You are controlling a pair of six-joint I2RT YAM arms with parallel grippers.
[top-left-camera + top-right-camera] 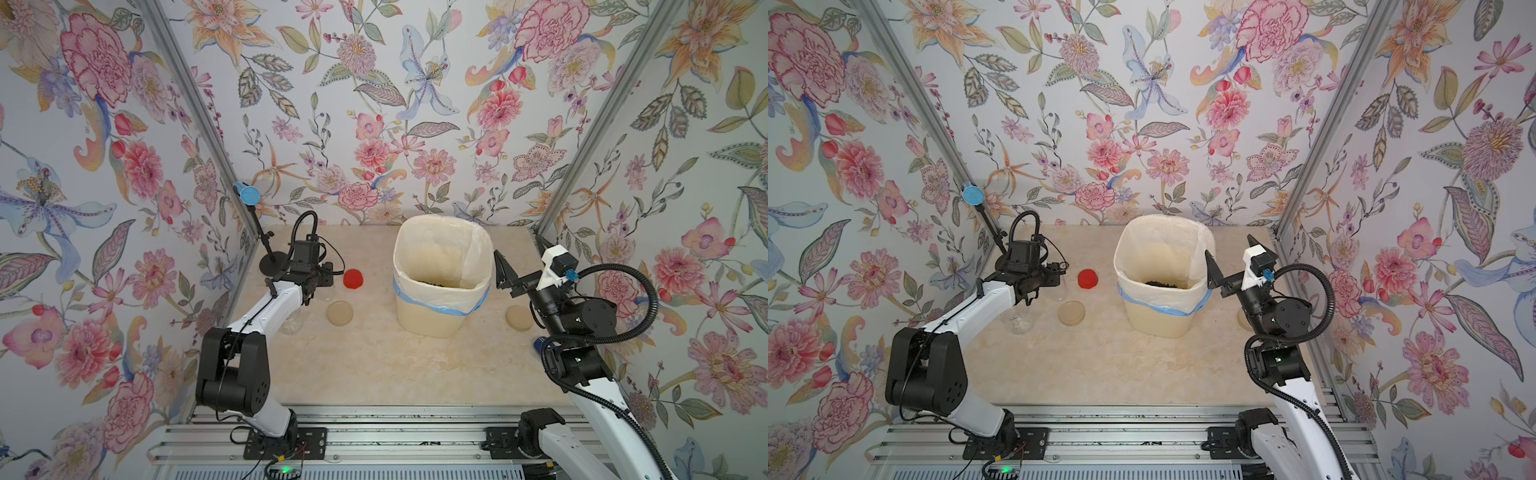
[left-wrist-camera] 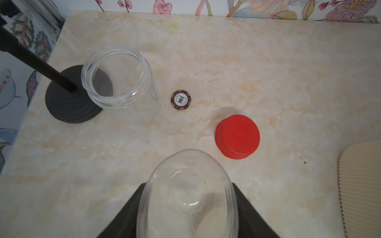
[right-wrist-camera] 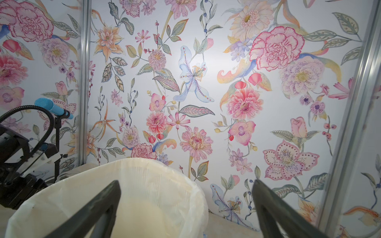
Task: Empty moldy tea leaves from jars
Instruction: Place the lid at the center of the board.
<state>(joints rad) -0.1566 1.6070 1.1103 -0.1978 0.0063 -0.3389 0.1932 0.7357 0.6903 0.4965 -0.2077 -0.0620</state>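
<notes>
Jar (image 2: pixel 186 206) clear, open-mouthed, nearly empty

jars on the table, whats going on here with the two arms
The left pincer is shut on a clear jar, upright and empty but for a few dark specks. A second open jar stands empty beside the microphone stand's base, and the red cap lies on the table. The tea leaves sit in the bottom of the lined bin. The right pincer is open, holding nothing, beside the bin's rim.
</notes>
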